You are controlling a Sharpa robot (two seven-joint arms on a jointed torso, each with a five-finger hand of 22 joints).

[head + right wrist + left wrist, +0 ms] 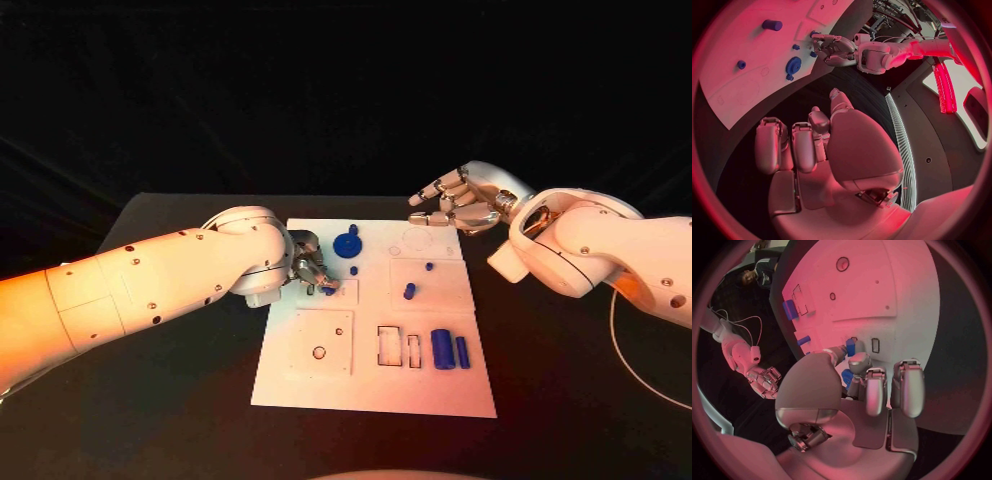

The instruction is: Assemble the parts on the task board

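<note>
Black table [173, 215] is lying under a dark backdrop, with the white task board [378, 385] sitting at its middle.

Left hand [312, 266] is reaching over the board's nine-o'clock edge. Its fingers [869, 390] are curling downward, and a small blue part [851, 347] is sitting at the fingertips; in the left wrist view the thumb and a finger appear to be pinching it, though the contact is partly hidden. Just beside the hand, toward eleven o'clock on the board, a round blue gear [346, 243] is lying flat. A small blue peg [410, 291] is standing near the board's centre, with a smaller blue peg [428, 266] just beyond it toward twelve.

Right hand [459, 204] is hovering past the board's far corner at about one o'clock, above the table and apart from every part. Its fingers [770, 150] are curling inward with nothing between them.

Toward five o'clock on the board, two blue cylinders [443, 350] are lying side by side, just beside two rectangular slots [391, 346]. A raised square plate with a small hole [320, 341] is occupying the seven-o'clock area.
</note>
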